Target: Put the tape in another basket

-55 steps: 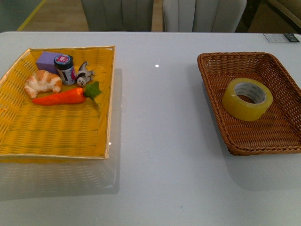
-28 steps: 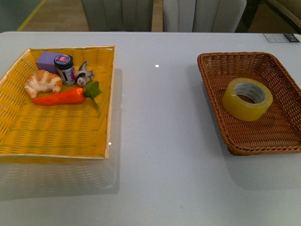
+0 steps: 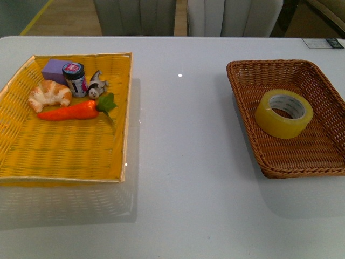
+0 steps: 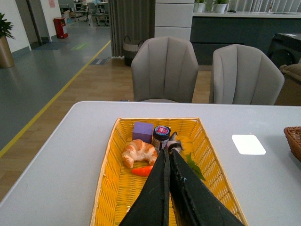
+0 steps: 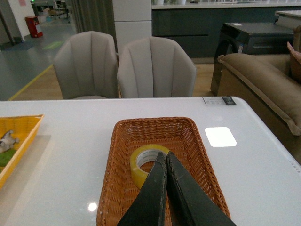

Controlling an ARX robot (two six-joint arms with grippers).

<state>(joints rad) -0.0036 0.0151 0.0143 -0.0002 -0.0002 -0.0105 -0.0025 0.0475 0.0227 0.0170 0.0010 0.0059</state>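
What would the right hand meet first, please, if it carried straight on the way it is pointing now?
Most likely the tape. The right hand, shut, points at the roll lying in the brown basket, with nothing visible between them. Depth is hard to judge from the wrist view.
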